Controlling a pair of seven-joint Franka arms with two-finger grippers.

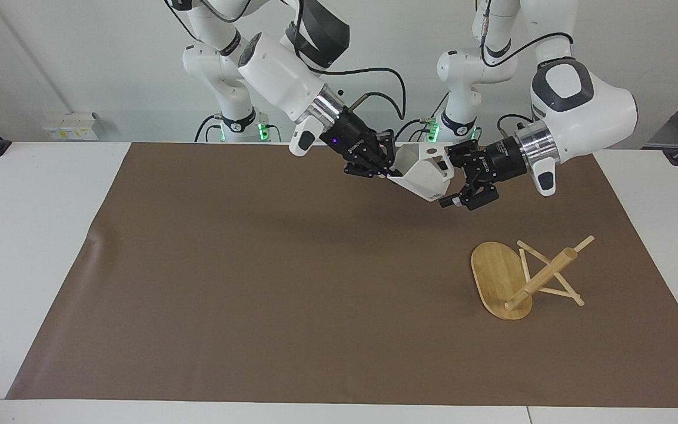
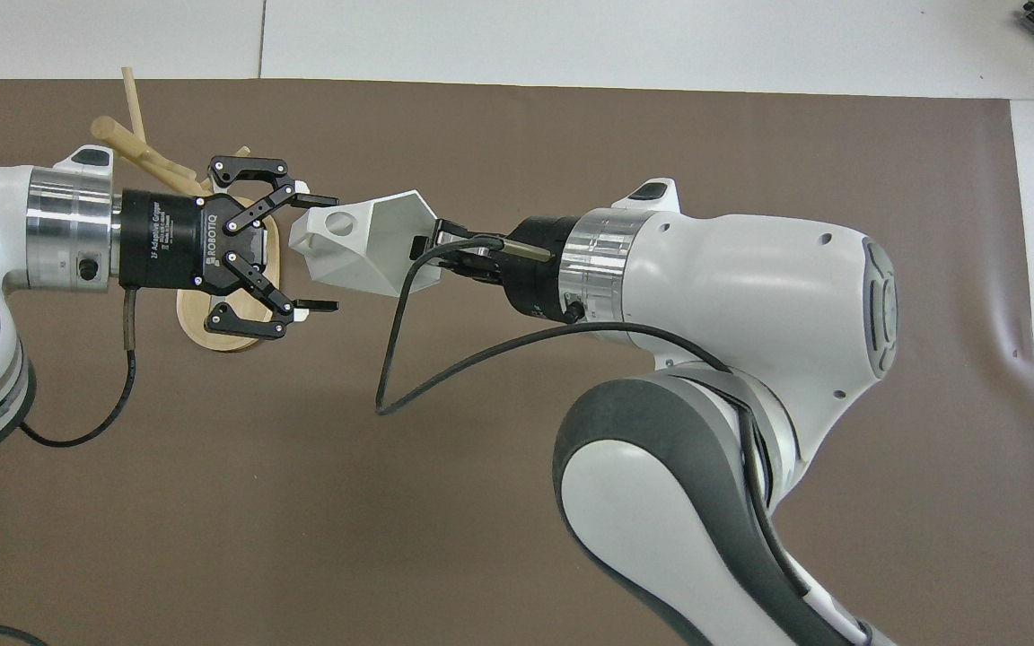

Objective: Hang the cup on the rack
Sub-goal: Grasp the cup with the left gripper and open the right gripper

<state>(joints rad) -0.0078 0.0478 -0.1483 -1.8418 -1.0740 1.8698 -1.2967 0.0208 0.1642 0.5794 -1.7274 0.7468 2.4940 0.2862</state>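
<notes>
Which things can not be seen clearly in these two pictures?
- Rack base: overhead view, mostly covered by the open left hand.
- Right hand's fingertips: facing view, hidden by the cup rim they grip.
- Whether the left hand touches the cup: neither view settles it.

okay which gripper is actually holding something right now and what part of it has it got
The right gripper holds the cup in the air, pinched at its rim wall. The left gripper is open around the cup's handle end, gripping nothing.

Opposed high cameras, facing and overhead, share the brown mat [image 1: 256, 282]
</notes>
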